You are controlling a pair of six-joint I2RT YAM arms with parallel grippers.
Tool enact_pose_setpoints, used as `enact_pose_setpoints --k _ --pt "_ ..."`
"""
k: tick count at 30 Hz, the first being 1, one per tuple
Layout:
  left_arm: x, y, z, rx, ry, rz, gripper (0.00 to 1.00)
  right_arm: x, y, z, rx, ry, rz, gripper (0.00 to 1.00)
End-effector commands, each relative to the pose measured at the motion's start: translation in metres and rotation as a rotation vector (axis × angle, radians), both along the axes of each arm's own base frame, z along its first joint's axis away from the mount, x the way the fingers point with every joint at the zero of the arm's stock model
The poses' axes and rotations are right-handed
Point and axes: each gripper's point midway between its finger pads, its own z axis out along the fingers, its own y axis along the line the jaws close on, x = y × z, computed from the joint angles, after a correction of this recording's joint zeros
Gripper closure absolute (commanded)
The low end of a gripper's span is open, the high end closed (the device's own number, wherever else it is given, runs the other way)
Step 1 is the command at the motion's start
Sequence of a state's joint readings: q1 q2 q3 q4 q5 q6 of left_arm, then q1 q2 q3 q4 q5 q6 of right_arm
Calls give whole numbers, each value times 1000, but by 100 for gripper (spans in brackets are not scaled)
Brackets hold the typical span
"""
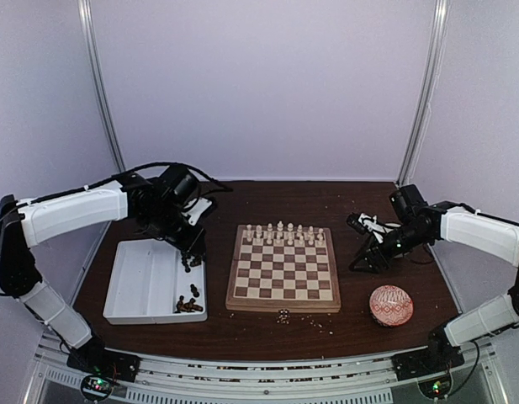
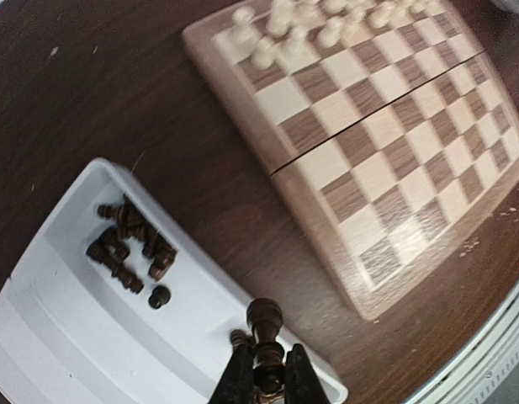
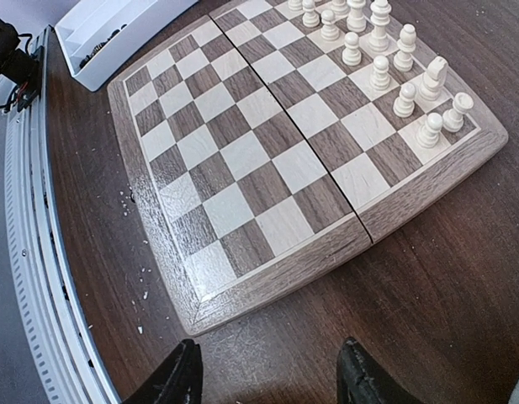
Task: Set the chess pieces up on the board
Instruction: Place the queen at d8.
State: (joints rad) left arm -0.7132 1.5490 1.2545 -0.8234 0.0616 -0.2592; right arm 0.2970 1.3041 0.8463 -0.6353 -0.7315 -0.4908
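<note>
Jaws of the left gripper (image 2: 263, 374) are closed on one dark piece (image 2: 264, 321). Its long axis runs in line with the fingers, and its head projects past the tips. The piece hangs over the right-hand side of the white tray (image 1: 133, 290), where the other dark pieces (image 2: 129, 244) lie. The board (image 1: 283, 301) lies to the right of these jaws. Its near ranks are bare, and cream pieces (image 1: 280, 233) fill the far ranks. The left arm reaches forward with the wrist pitched down. The right gripper (image 3: 267, 370) sits off the board's right edge, low over the worktop (image 1: 326, 202), jaws apart and empty.
</note>
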Motion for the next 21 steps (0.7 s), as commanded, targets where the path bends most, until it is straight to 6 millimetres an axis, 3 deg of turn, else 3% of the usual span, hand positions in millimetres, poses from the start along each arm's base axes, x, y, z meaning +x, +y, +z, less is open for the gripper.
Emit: enact_pose_setpoints --k 1,6,11,16,21 --pt "-15 -54 35 -99 -30 -122 100 4 4 9 14 -16 14 45" --pt "-33 -122 40 -135 -21 -277 100 6 2 10 4 -29 4 45" --pt "-42 -166 24 -102 0 -374 100 6 0 10 -8 -35 -1 46" --pt "-44 -187 10 -91 28 -403 100 6 -1 11 -16 -40 -3 46" --pt "-43 -190 -4 -67 40 -395 100 6 -2 11 -19 -43 -2 46"
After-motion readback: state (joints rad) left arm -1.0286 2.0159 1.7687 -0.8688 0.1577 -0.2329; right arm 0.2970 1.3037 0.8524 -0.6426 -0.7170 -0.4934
